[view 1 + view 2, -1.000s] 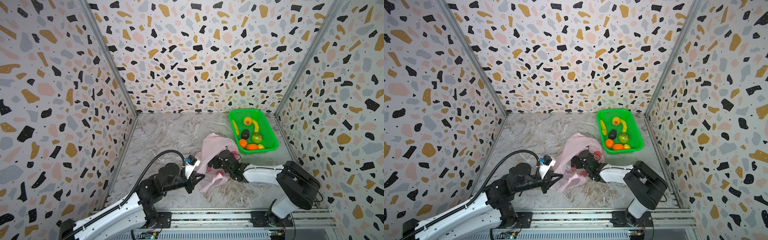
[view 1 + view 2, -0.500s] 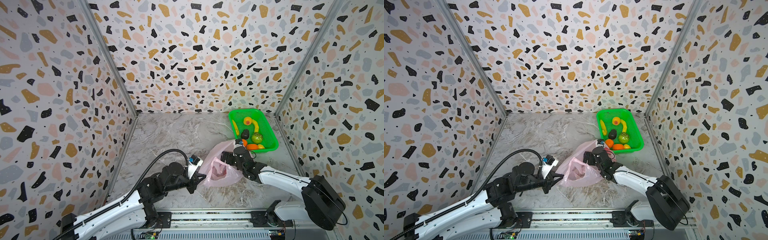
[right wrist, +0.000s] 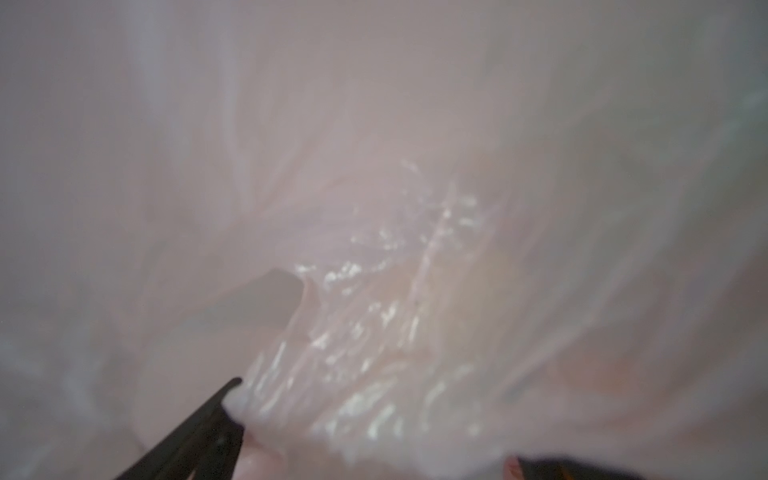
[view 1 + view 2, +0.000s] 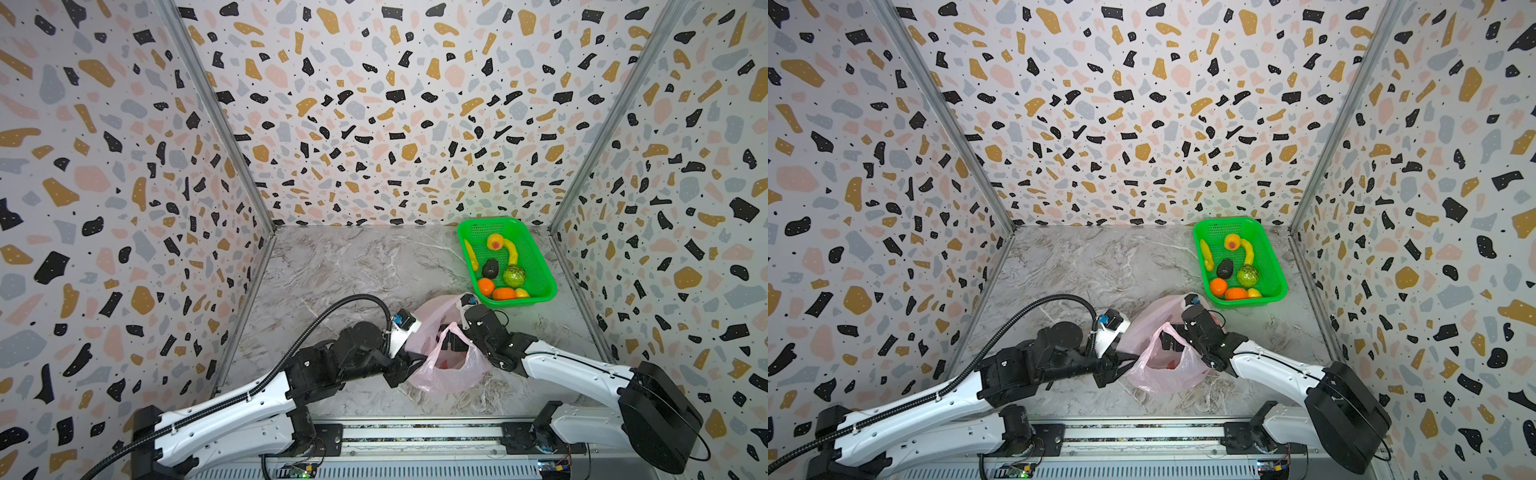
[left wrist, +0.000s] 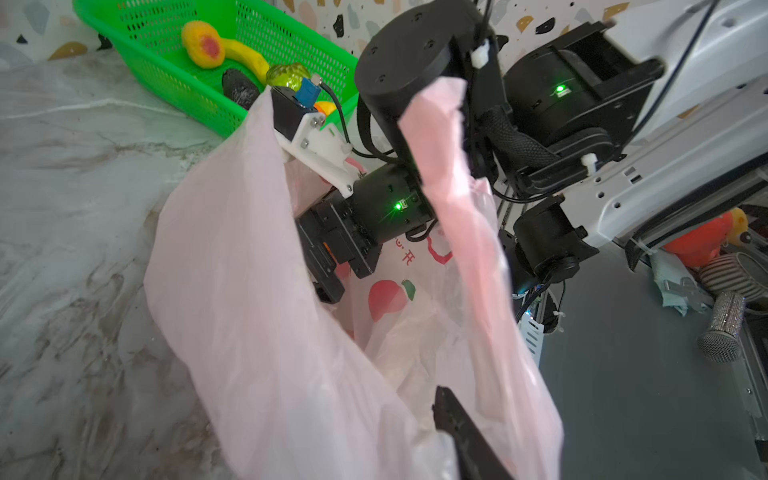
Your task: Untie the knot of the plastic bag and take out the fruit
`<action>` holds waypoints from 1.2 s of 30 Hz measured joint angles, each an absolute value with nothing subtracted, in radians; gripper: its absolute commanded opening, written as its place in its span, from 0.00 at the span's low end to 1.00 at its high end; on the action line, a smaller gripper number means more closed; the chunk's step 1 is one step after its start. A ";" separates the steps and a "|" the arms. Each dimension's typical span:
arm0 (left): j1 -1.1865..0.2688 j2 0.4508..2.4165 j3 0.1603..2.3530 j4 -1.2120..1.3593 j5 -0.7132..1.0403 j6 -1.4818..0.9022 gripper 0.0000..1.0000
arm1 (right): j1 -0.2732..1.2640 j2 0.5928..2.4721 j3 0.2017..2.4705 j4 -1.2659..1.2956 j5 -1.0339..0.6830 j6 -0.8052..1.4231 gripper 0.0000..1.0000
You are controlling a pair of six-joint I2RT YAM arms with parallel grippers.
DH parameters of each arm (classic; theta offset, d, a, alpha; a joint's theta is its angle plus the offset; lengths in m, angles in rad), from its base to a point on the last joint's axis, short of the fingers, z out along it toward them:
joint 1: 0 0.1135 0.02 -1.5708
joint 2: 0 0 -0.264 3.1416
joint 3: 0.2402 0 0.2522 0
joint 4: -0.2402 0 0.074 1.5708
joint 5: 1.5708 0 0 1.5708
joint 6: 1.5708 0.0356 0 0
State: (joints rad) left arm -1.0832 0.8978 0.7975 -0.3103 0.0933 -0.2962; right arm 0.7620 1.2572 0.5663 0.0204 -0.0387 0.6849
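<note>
The pink plastic bag (image 4: 444,374) (image 4: 1163,376) stands on the marble floor with its mouth open; the knot is out of view. My left gripper (image 4: 409,362) (image 4: 1126,365) is at the bag's left rim, open. One of its fingers (image 5: 457,432) shows and film covers the other. My right gripper (image 4: 452,343) (image 3: 374,432) reaches down into the mouth, open wide, with film (image 3: 374,291) all round it. The fruit lies in the green basket (image 4: 521,300): a tangerine (image 4: 485,286), an avocado (image 4: 490,268), a bumpy green one (image 4: 514,275) and a peach (image 4: 495,242). Whether any fruit is in the bag I cannot tell.
The basket (image 4: 1256,302) sits at the back right, close to the right wall and just behind the bag. Speckled walls close in three sides. A metal rail (image 4: 415,434) runs along the front edge. The left arm's black cable (image 4: 332,307) loops above the floor.
The bag has risen from a crumpled heap to stand with its mouth open. My right arm has stretched out and its gripper has gone into the mouth. The left jaws have parted.
</note>
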 measured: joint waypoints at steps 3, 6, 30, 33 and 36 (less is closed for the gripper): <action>-1.063 0.908 0.852 -0.347 0.071 -0.272 0.79 | 0.777 1.273 0.562 0.017 -0.057 0.662 0.99; -1.001 0.915 0.926 -0.362 0.072 -0.256 0.81 | 0.787 1.254 0.547 0.019 -0.062 0.639 0.99; -0.958 1.219 1.378 -0.661 0.015 -0.041 0.99 | 0.832 1.223 0.532 -0.060 -0.086 0.463 1.00; -0.958 1.275 1.383 -0.684 0.020 -0.008 1.00 | 0.834 1.202 0.531 -0.071 -0.081 0.459 1.00; -0.958 1.369 1.401 -0.717 0.053 0.031 0.98 | 0.834 1.151 0.524 -0.071 -0.082 0.459 1.00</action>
State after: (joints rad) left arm -0.9585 1.3689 1.4010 -0.7170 0.0528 0.0315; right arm 0.8345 1.1515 0.5240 -0.0711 -0.0818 0.4587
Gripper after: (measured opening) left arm 0.995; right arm 0.996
